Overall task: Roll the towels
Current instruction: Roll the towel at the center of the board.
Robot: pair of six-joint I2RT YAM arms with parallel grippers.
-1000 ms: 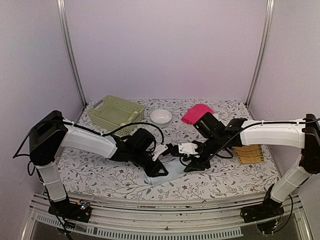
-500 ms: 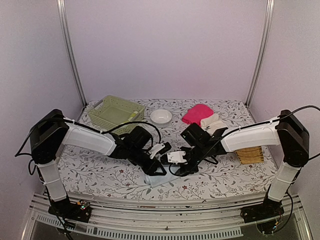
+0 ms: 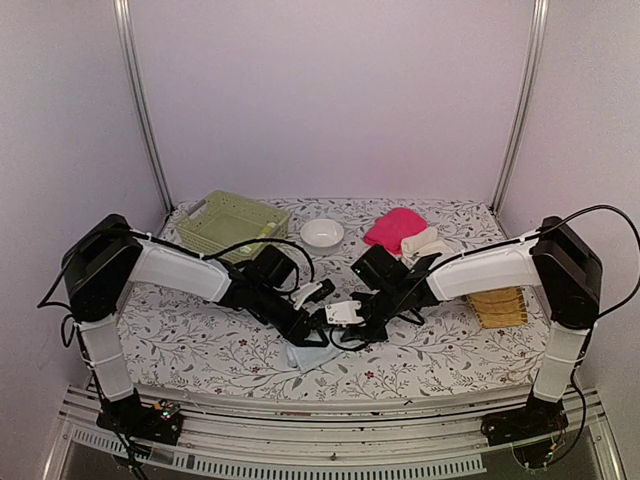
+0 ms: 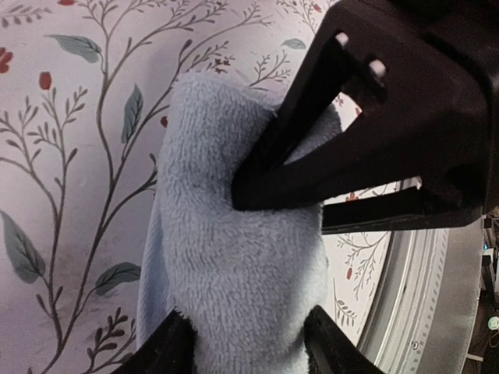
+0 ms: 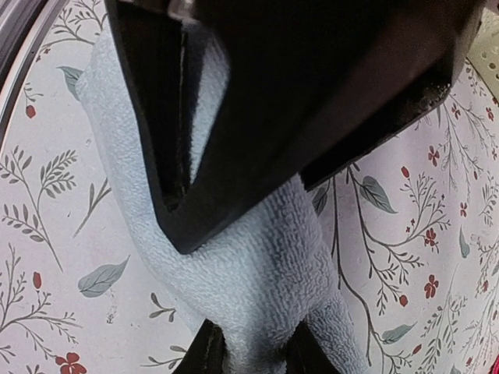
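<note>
The pale blue towel [image 3: 312,356] lies bunched on the flowered table near the front middle, with both grippers meeting over it. My left gripper [image 3: 312,333] has a thick fold of this towel [image 4: 226,257] filling the gap between its fingers [image 4: 168,347], which touch it on both sides. My right gripper [image 3: 345,318] is shut on a narrower pinch of the same towel [image 5: 257,280]. Each wrist view shows the other gripper's black body close overhead. A bright pink towel [image 3: 393,228] and a cream-white towel [image 3: 420,240], which is rolled, lie at the back right.
A pale green basket [image 3: 232,225] stands at the back left, with a white bowl [image 3: 322,233] beside it. A yellow woven tray [image 3: 497,305] lies at the right, under the right arm. The table's front rail [image 4: 421,296] runs just beyond the towel.
The right gripper has come closer to the left one. The blue towel has gone from a flat spread to a small bunch. The right jaws have narrowed and the left jaws have widened.
</note>
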